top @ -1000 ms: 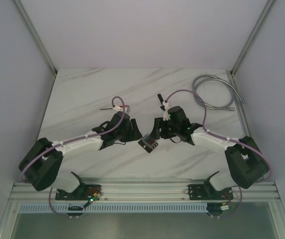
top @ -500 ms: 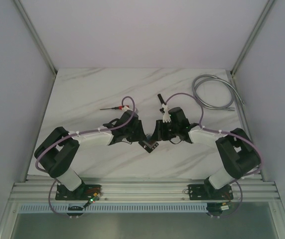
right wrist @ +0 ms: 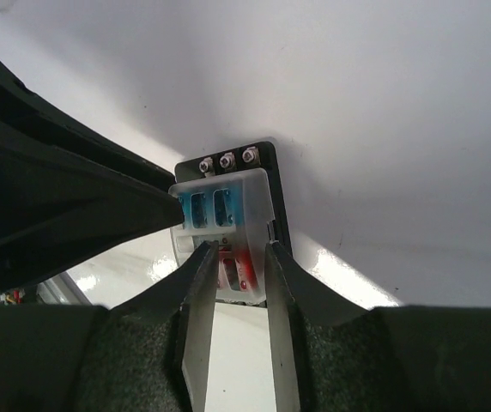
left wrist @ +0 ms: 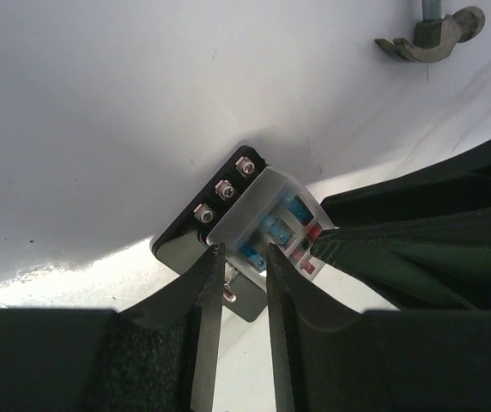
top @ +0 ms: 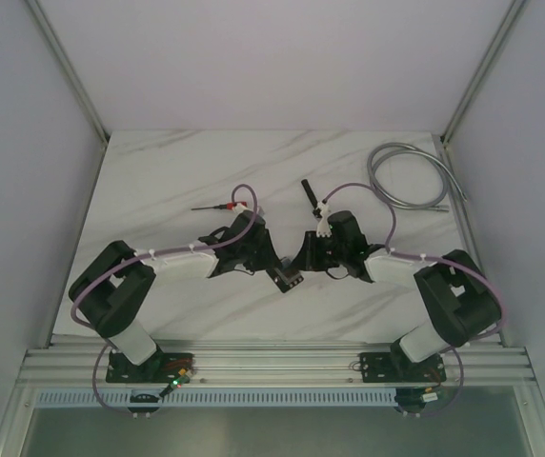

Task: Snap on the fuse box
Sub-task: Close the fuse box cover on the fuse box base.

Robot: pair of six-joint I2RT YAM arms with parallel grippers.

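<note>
Centrally, black fuse box (right wrist: 228,184), frosted clear lid, blue, red fuses; left gripper (left wrist: 239,257), right gripper (right wrist: 233,253), grip unclear

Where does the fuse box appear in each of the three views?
Top external: fuse box in the middle, slightly below centre.
Left wrist: fuse box in the centre, turned diagonally.
Right wrist: fuse box in the centre, slightly left.
Shared landmark: three screws in a row on its black edge, clearest in the wrist views.
</note>
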